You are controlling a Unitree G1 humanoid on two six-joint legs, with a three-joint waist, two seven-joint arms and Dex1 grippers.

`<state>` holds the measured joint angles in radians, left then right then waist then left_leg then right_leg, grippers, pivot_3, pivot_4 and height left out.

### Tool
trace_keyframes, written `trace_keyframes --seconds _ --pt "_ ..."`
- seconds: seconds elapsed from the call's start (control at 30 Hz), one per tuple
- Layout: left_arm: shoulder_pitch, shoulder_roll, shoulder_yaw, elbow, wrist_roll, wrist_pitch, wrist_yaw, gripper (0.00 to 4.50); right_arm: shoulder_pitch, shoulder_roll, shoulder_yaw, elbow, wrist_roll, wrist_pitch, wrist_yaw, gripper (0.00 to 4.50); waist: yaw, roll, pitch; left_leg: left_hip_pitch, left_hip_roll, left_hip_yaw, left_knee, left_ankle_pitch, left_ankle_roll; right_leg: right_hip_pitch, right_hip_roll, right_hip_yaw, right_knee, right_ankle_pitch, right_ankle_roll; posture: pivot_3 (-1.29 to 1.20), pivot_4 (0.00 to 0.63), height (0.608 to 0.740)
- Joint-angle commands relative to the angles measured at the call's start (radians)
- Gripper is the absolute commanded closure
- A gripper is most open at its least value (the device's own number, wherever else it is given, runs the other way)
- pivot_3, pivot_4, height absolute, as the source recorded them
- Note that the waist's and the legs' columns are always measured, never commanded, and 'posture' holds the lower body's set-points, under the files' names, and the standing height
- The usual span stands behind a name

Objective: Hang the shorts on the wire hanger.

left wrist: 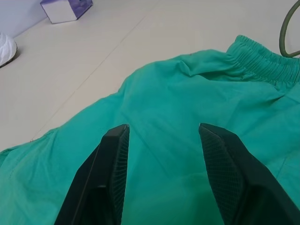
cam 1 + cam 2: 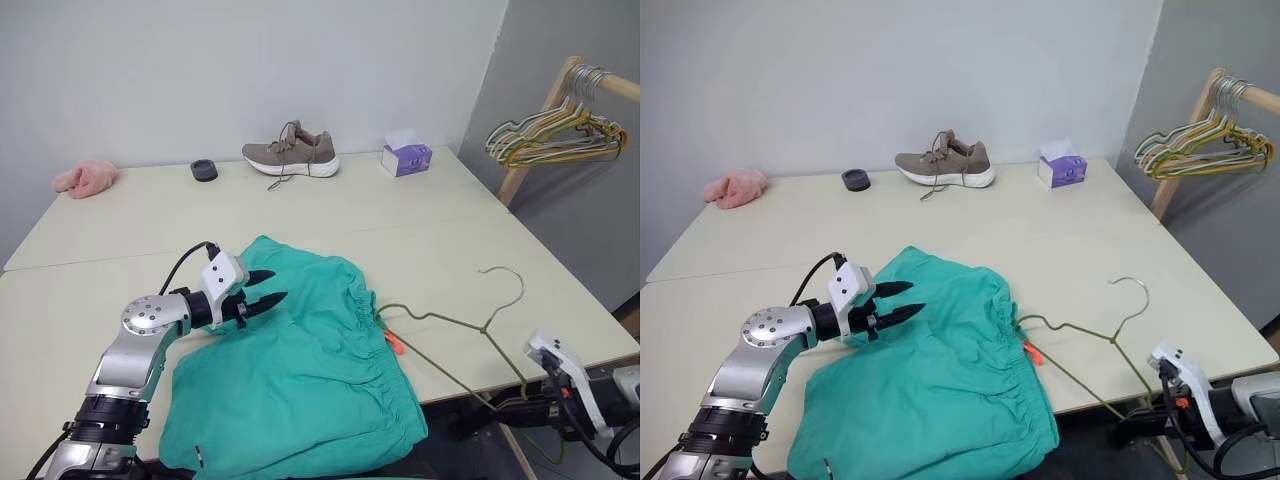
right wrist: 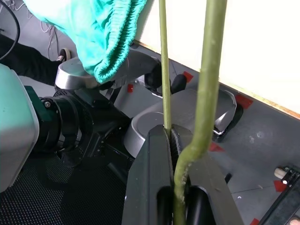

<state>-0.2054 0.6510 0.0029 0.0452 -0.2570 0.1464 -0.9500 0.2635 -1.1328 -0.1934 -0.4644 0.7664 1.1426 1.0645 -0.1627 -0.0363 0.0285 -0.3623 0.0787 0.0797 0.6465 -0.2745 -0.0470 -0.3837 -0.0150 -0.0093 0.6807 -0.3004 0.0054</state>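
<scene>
One pair of large teal-green fabric shorts (image 2: 300, 375) lies flat on the pale cream table (image 2: 400, 235), near the front edge, and its lower corner hangs a little over that edge. The gathered elastic waistband is on the side toward the robot's right, and one small orange tag (image 2: 396, 343) sticks out from it.

One thin olive-grey wire hanger (image 2: 455, 325) is held up by the right gripper just beside the waistband. Its curved hook (image 2: 508, 280) points away from the robot, and one corner of the triangle touches the waistband close to the orange tag. The other corner goes out past the front edge of the table.

The left gripper (image 2: 262, 288) hovers over the far left part of the shorts. Its two black fingers (image 1: 115, 154) are spread apart, with only green fabric between them, and they pinch nothing.

The right gripper (image 3: 174, 140) is out past the front table edge on the right side. Its two fingers are pressed together on the wire of the hanger, which passes straight between them.

At the back of the table I count four other things: one pink fluffy cloth (image 2: 86, 179), one small round dark grey object (image 2: 204, 170), one brown sneaker with a white sole (image 2: 291, 152), and one purple and white tissue box (image 2: 406, 157). On the right a wooden rack (image 2: 545, 125) carries one bunch of yellow-green and silver hangers (image 2: 560, 135); I cannot count them exactly.
</scene>
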Motion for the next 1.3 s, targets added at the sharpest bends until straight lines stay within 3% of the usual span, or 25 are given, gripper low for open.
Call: trace_keyframes --seconds 0.03,0.33,0.73,1.07,1.3 --pt "-0.006 0.002 0.013 -0.029 -0.002 -0.012 0.005 2.02 -0.026 0.002 0.041 -0.024 -0.010 -0.018 -0.012 4.50 0.000 0.000 0.000 0.000 0.000 0.000 0.000 0.000 0.000 0.000 0.000 0.000 0.000 0.000 0.000 -0.19 0.000 0.740" --pt "-0.002 0.005 0.017 -0.020 0.001 -0.023 0.003 2.02 -0.092 0.022 0.081 0.034 -0.027 -0.024 -0.047 4.50 0.000 0.000 0.000 0.000 0.000 0.000 0.000 0.000 0.000 0.000 0.000 0.000 0.000 0.000 0.000 -0.19 0.000 0.740" --pt "0.008 0.004 0.026 -0.023 -0.010 -0.030 -0.003 2.02 0.047 0.008 -0.123 0.034 0.053 0.026 0.005 4.50 0.016 0.000 0.000 0.000 0.000 0.000 0.000 0.000 0.000 0.000 0.000 0.000 0.000 0.000 0.000 -0.19 0.000 0.740" --pt "0.043 0.032 0.004 -0.094 -0.059 0.037 -0.108 2.02 0.003 0.052 -0.056 0.041 0.047 0.036 -0.060 4.50 0.017 0.000 -0.001 0.000 0.000 0.000 0.000 0.000 0.000 0.000 0.000 0.000 0.000 0.000 0.000 -0.19 0.000 0.740" --pt "0.095 0.061 0.003 -0.152 -0.099 0.079 -0.174 2.02 0.050 0.034 -0.058 0.003 0.062 0.033 -0.033 4.50 0.017 0.000 0.000 0.000 0.000 0.000 0.000 0.000 0.000 0.000 0.000 0.000 0.000 0.000 0.000 -0.18 0.000 0.740"
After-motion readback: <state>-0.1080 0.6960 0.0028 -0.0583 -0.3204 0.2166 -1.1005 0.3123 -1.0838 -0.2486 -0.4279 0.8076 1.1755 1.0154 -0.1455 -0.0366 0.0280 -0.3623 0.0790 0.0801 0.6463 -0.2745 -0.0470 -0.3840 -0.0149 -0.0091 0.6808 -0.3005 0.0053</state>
